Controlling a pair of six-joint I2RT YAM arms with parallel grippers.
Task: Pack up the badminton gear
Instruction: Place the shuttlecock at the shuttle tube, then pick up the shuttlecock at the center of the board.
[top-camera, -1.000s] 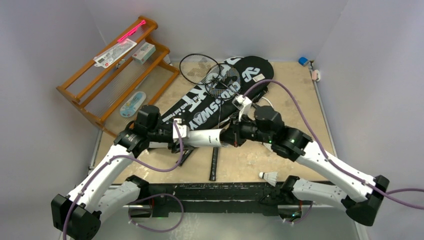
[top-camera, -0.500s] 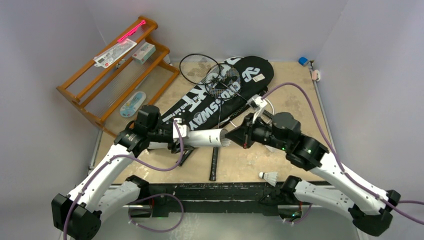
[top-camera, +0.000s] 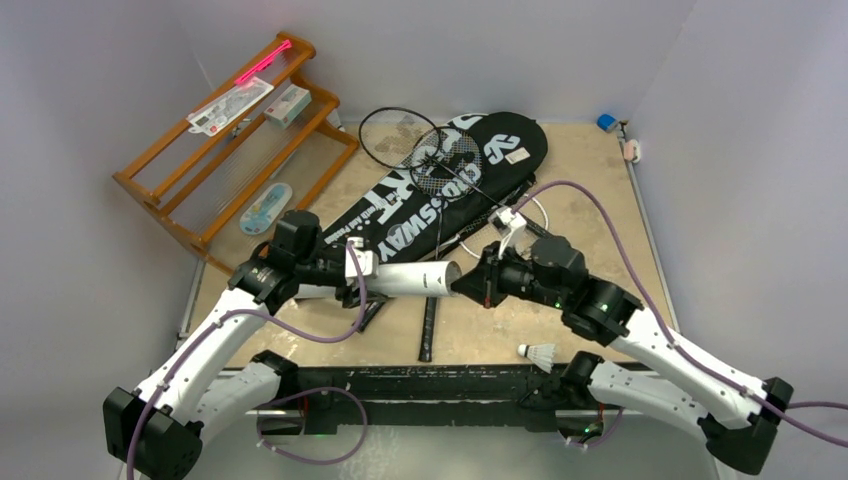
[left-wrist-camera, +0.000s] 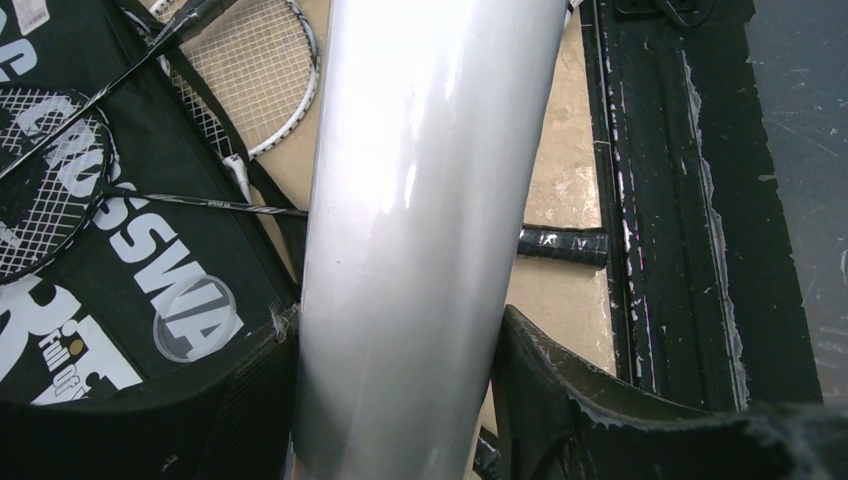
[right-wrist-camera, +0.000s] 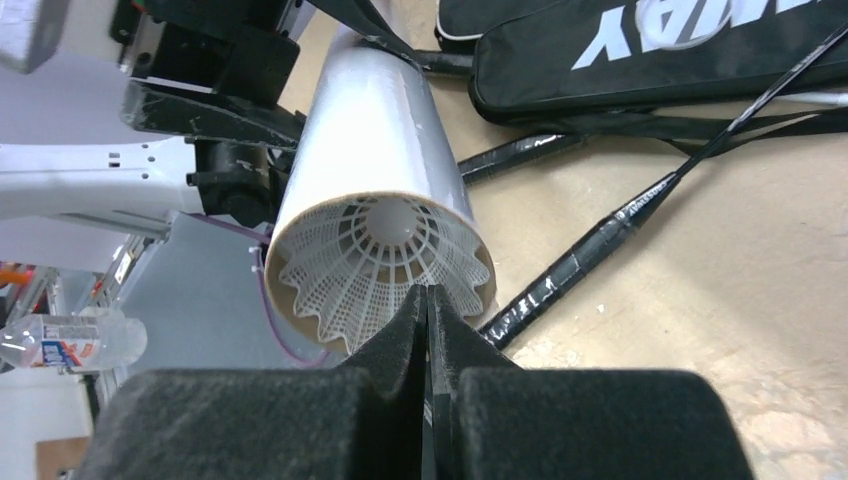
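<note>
**Near edge:** a lone white shuttlecock (top-camera: 541, 352) lies on the table (top-camera: 600, 230), right of centre. A black racket handle (top-camera: 429, 328) lies close by on its left, pointing toward the far side.

**Just beyond:** the left gripper (top-camera: 360, 272) clamps the long white tube (top-camera: 405, 276) between both fingers and holds it crosswise, open mouth facing right. A second shuttlecock (right-wrist-camera: 385, 262) sits in that mouth, skirt outward. The right gripper (right-wrist-camera: 427, 300), fingers pressed flat together, meets the lower rim of the skirt. Whether the tips pinch the skirt cannot be told. Both arms and the tube screen the near ends of the gear behind them.

**Farther back:** two black covers (top-camera: 505, 150), lettered "SPORT" and "CROSSWAY", lie overlapped on a slant toward the far wall. Thin-framed rackets (top-camera: 445, 160) rest across them.

**Far left:** the wooden rack (top-camera: 160, 160) carries small packets (top-camera: 230, 105) and a pink stick (top-camera: 262, 62).
</note>
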